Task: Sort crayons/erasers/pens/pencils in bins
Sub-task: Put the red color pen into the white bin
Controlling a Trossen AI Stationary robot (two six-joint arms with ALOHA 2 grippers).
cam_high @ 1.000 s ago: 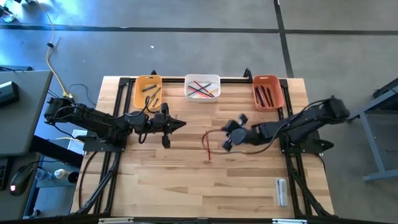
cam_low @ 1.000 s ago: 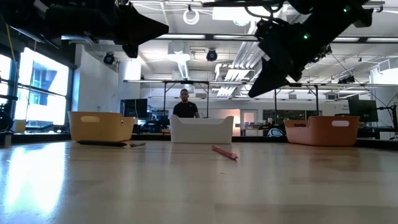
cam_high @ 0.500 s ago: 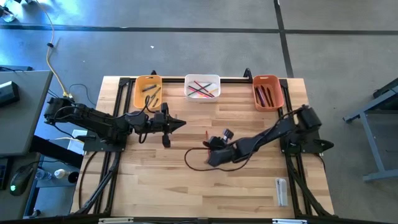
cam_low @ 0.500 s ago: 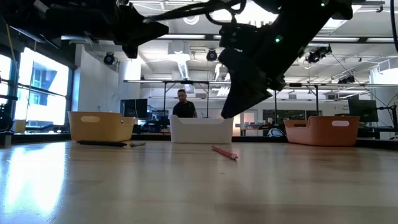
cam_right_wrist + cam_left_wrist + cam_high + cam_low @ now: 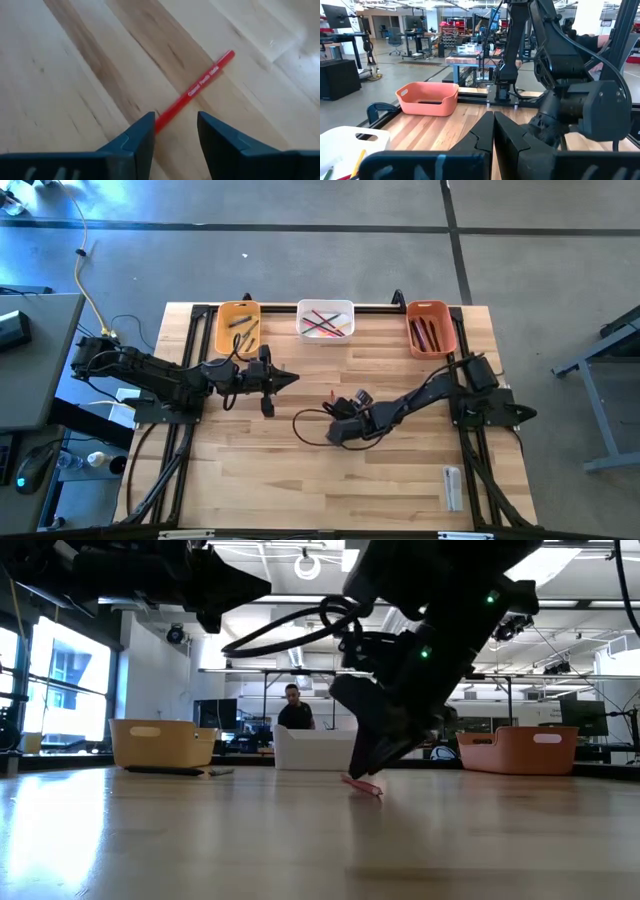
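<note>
A red pencil (image 5: 200, 87) lies flat on the wooden table (image 5: 250, 460) near its middle, also seen in the low view as the pencil (image 5: 362, 786). My right gripper (image 5: 175, 122) slants down over it, open, one finger on each side of the pencil's nearer end, its tips just above the table (image 5: 375, 765). In the high view the right gripper (image 5: 337, 430) covers most of the pencil. My left gripper (image 5: 290, 379) hovers shut and level in front of the yellow-orange bin (image 5: 238, 327).
Three bins stand along the far edge: the yellow-orange one with dark pens, a white one (image 5: 325, 320) with coloured pencils, a red-orange one (image 5: 431, 328) with dark sticks. A small whitish oblong item (image 5: 452, 485) lies near the front right corner. A person stands beyond the table (image 5: 297, 712).
My right gripper has swung toward the table's left and near edge and come down, tipping more steeply, until its fingers straddle the red pencil. The pencil has stayed where it was.
</note>
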